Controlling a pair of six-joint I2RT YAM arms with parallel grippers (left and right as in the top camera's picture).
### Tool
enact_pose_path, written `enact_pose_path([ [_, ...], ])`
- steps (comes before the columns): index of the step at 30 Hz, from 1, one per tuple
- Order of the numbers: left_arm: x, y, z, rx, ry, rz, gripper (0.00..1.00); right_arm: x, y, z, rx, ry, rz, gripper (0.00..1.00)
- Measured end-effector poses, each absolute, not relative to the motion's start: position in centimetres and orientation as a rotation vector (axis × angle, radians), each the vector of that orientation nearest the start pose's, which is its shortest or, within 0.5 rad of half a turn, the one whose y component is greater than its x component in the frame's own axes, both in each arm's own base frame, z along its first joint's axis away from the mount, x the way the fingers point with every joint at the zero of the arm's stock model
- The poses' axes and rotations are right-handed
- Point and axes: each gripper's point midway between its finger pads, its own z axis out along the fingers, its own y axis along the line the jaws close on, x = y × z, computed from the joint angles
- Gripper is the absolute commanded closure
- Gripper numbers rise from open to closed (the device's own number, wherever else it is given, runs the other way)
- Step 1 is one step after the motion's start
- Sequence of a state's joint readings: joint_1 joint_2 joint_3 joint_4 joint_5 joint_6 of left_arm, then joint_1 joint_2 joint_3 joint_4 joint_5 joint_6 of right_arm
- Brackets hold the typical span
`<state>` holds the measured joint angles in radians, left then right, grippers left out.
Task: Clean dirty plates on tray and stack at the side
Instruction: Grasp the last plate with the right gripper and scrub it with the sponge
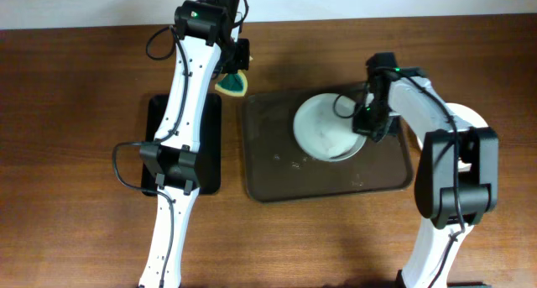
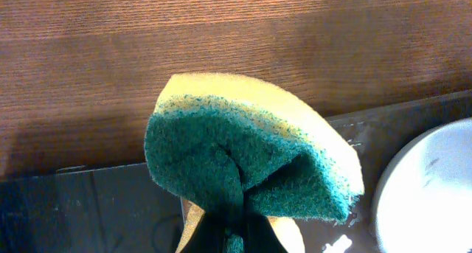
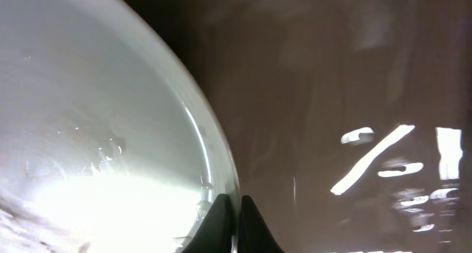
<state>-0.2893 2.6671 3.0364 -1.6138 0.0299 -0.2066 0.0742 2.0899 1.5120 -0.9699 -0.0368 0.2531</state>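
Observation:
A white plate (image 1: pixel 325 127) is on the large dark brown tray (image 1: pixel 277 166), its right side lifted. My right gripper (image 1: pixel 367 123) is shut on that plate's right rim. In the right wrist view the jaws (image 3: pixel 237 212) pinch the rim of the plate (image 3: pixel 96 127) above the tray (image 3: pixel 332 83). More white plate (image 1: pixel 468 120) shows on the table right of the tray, partly hidden by my right arm. My left gripper (image 1: pixel 238 73) is shut on a yellow and green sponge (image 1: pixel 233 87), held off the tray's far left corner. In the left wrist view the sponge (image 2: pixel 243 146) is folded in the jaws (image 2: pixel 236 234), with the plate (image 2: pixel 435 186) at the right edge.
A smaller black tray (image 1: pixel 210 145) lies left of the brown tray, under my left arm. Bare wooden table (image 1: pixel 75 112) surrounds both trays. Small specks lie on the brown tray in front of the plate.

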Motion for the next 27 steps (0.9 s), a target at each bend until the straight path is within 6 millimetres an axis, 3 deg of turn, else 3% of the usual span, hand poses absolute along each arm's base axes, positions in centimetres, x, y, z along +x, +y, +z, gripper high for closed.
enact_pose_path([
  [2, 51.2, -15.8, 14.4, 0.125, 2.846, -0.149, 1.00, 38.7, 6.1, 1.4, 0.135, 3.142, 0.167, 0.74],
  [3, 50.9, -16.0, 14.4, 0.134, 2.854, -0.148, 1.00, 38.7, 6.5, 1.3, 0.091, 3.136, 0.197, 0.73],
  [5, 50.4, -16.9, 14.3, 0.166, 2.864, -0.185, 1.00, 39.9, 6.6, 1.3, 0.059, 3.086, 0.218, 0.75],
  [6, 49.9, -18.2, 14.3, 0.212, 2.869, -0.220, 1.00, 41.0, 6.4, 1.4, 0.051, 3.041, 0.233, 0.85],
  [9, 48.5, -21.6, 14.4, 0.319, 2.869, -0.277, 1.00, 42.3, 6.2, 1.4, 0.034, 2.991, 0.269, 0.96],
  [16, 46.8, -25.8, 14.1, 0.448, 2.858, -0.359, 1.00, 42.1, 6.8, 0.7, 0.062, 2.999, 0.454, 0.96],
  [17, 46.6, -26.7, 13.3, 0.482, 2.864, -0.363, 1.00, 42.1, 6.8, 0.8, 0.063, 2.999, 0.458, 0.96],
  [20, 44.9, -31.0, 5.0, 0.618, 2.963, -0.362, 1.00, 42.1, 6.9, 0.7, 0.064, 2.999, 0.469, 0.96],
  [22, 43.9, -32.8, 2.2, 0.664, 2.996, -0.397, 1.00, 42.1, 6.9, 0.7, 0.065, 2.999, 0.469, 0.96],
  [25, 43.0, -34.4, 1.6, 0.686, 3.001, -0.465, 1.00, 42.0, 6.3, 0.7, 0.091, 3.003, 0.478, 0.96],
  [27, 41.6, -36.1, 1.7, 0.743, 3.005, -0.629, 1.00, 41.6, 5.8, 0.7, 0.147, 2.998, 0.587, 0.96],
])
